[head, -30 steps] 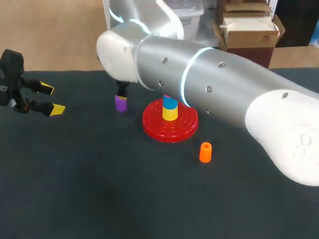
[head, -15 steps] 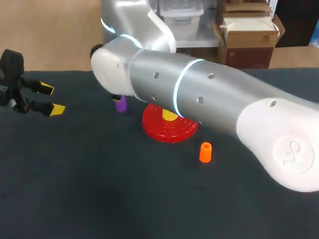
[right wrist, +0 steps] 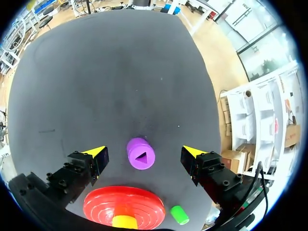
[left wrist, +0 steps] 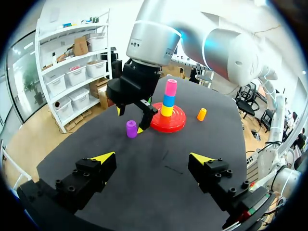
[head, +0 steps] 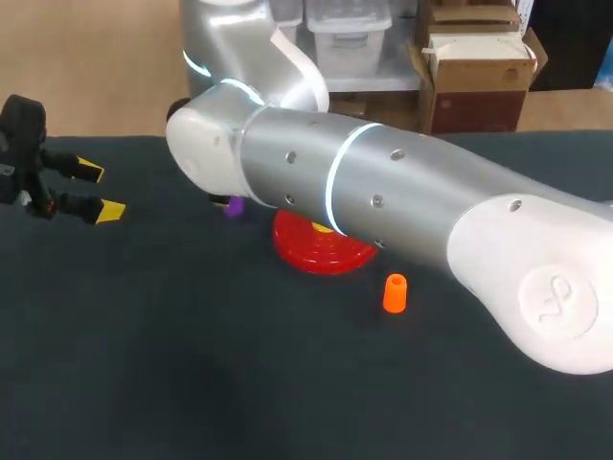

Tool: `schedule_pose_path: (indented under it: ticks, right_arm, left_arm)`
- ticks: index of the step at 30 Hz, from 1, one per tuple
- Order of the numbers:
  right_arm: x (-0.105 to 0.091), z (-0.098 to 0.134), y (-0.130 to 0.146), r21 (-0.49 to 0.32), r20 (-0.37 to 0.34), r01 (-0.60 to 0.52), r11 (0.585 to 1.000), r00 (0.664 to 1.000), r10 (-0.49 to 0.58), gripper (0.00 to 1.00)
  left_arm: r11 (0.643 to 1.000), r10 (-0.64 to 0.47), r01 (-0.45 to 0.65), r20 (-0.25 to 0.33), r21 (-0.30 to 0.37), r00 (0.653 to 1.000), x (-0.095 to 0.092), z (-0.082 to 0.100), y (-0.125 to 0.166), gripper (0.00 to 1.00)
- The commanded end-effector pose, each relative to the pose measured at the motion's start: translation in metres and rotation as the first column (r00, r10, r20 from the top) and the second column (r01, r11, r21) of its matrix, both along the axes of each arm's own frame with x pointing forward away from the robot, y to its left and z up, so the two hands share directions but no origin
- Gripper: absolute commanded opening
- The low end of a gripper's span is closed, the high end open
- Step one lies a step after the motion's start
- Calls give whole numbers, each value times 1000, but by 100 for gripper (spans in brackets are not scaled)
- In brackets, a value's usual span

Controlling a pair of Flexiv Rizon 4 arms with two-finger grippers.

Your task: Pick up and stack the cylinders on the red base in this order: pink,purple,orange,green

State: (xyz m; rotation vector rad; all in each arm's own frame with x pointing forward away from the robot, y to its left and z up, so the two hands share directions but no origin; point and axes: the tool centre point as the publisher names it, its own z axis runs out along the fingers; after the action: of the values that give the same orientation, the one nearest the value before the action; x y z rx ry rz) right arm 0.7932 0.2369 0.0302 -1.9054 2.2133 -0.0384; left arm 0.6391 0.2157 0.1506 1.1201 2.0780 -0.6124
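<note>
The purple cylinder point(right wrist: 141, 154) stands upright on the dark table, between the spread yellow tips of my open right gripper point(right wrist: 144, 151), which touch nothing. From the left wrist view that right gripper point(left wrist: 130, 120) hangs just over the purple cylinder point(left wrist: 131, 129). Beside it the red base point(left wrist: 168, 122) carries a stack: yellow, blue, then pink point(left wrist: 170, 87) on top. The green cylinder point(right wrist: 179, 214) lies by the red base point(right wrist: 122, 204). An orange cylinder point(head: 395, 293) stands in front of the base. My left gripper point(head: 96, 192) is open at the far left, holding nothing.
My right arm point(head: 383, 206) stretches across the table's middle and hides the stack and most of the purple cylinder point(head: 230, 204) in the head view. Dark tabletop point(head: 192, 364) lies bare in front and to the left.
My right arm has swung lower and leftward over the purple cylinder, now covering the stack in the head view. The left arm has kept still.
</note>
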Motion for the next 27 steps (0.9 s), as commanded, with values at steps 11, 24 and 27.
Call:
schedule_pose_path:
  ticks: [11,24,27]
  right_arm:
    - [10,-7,4,-90,-432,-46,995,902,2,89]
    - [8,1,-1,-62,-443,-22,998,897,-8,0]
    - [10,11,-3,-44,-434,-9,999,901,-11,0]
  left_arm:
    - [1000,-2,2,4,-3,1000,0,-2,1,100]
    - [1000,-2,2,4,-3,1000,0,-2,1,100]
    - [1000,-2,2,4,-3,1000,0,-2,1,100]
